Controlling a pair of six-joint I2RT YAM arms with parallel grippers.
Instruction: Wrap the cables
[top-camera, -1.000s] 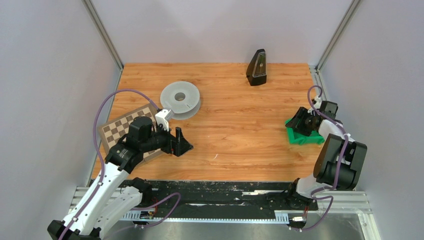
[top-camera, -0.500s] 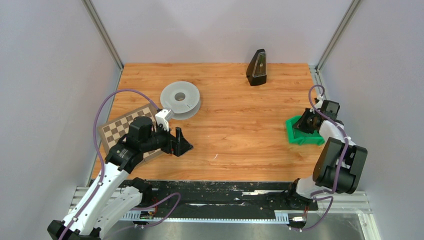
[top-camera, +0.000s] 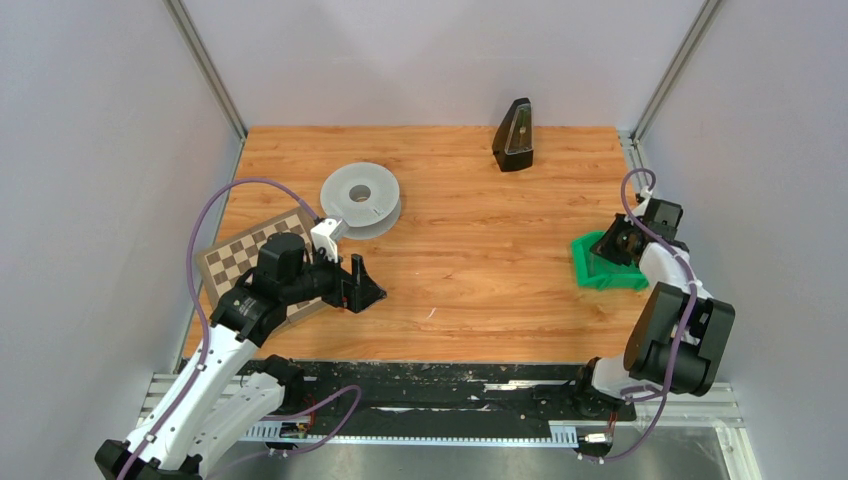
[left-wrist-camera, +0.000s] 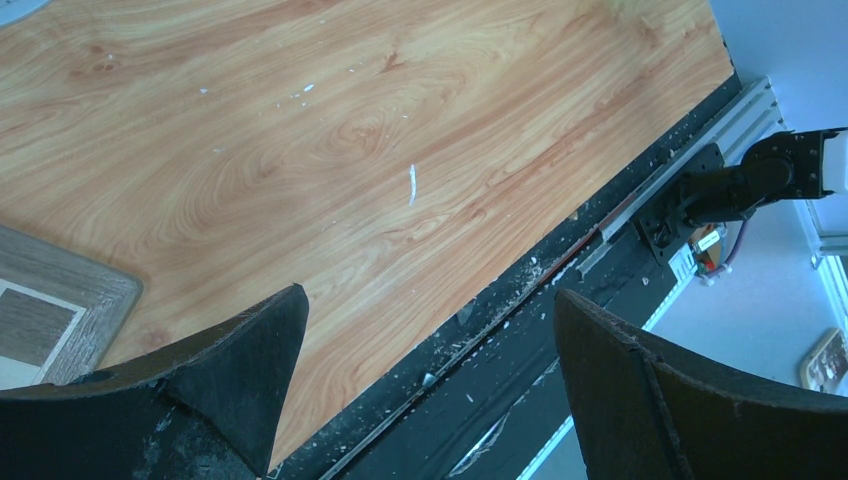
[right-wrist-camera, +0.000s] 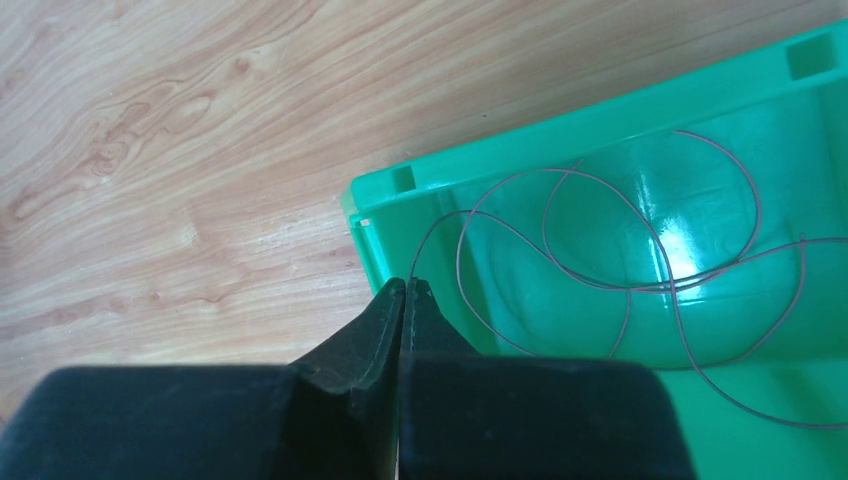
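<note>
We see the right pincer (right-wrist-camera: 407, 285) pressed together, apparently pinching a thin red cable (right-wrist-camera: 637, 289) that loops inside the green bin (right-wrist-camera: 600, 110) at the worktop's (left-wrist-camera: 300, 130) right edge. The left pincer (left-wrist-camera: 428, 295) hangs spread above the worktop, near left.

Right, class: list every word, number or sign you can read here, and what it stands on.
No text is readable.
Checkered wooden board, grey plastic spool, black wedge-shaped object, green plastic bin: no lettering shows.
Small green tag by the arm mount: too small to read.
</note>
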